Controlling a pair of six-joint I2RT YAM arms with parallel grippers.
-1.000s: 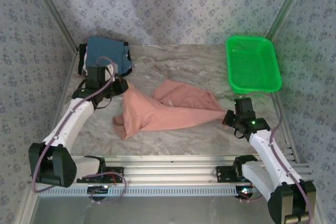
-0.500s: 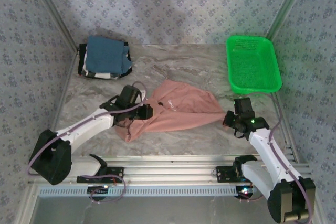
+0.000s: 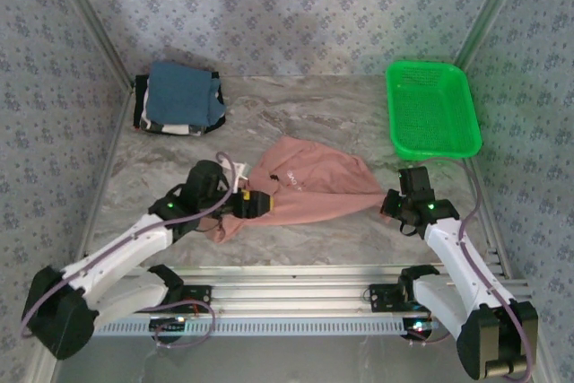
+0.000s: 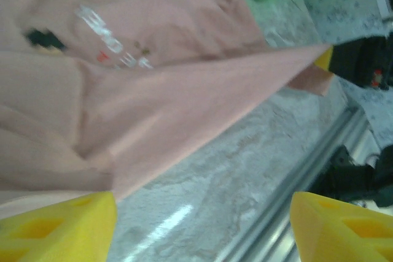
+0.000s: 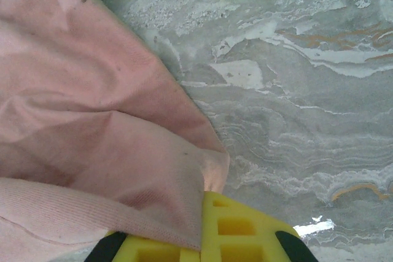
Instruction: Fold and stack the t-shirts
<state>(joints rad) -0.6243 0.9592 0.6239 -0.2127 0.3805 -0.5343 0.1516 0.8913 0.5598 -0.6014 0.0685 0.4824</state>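
Salmon-pink t-shirt (image 3: 305, 187) lies bunched and creased on the surface (image 3: 332, 118), on the arms' side of the green basket (image 3: 391, 105) and off toward its left corner, far from flat and not yet folded. Its chest print (image 4: 113, 47) faces up in the left wrist view, with a loose flap of cloth draped across the body below it. The stack of folded t-shirts (image 3: 179, 96), blue on top, sits well apart to the left of the basket, at about the same depth. The right pincer (image 3: 392, 204), close in front of the basket's near edge, is clenched on one corner of the pink cloth, which the right wrist view (image 5: 202, 237) shows pinched against the yellow pad. The left pincer (image 3: 254, 204), farther left of the basket at the shirt's opposite end, is released, its yellow fingers (image 4: 55, 225) spread wide above the cloth with nothing between them. The likely trouble follows from that: with only one corner held and nothing pinning the other end, a pull from the right would probably drag the whole shirt instead of spreading it. The draped flap could slump into a crooked crease, and a downward grab by the left side might catch two layers at once, locking the wrinkles into any fold.
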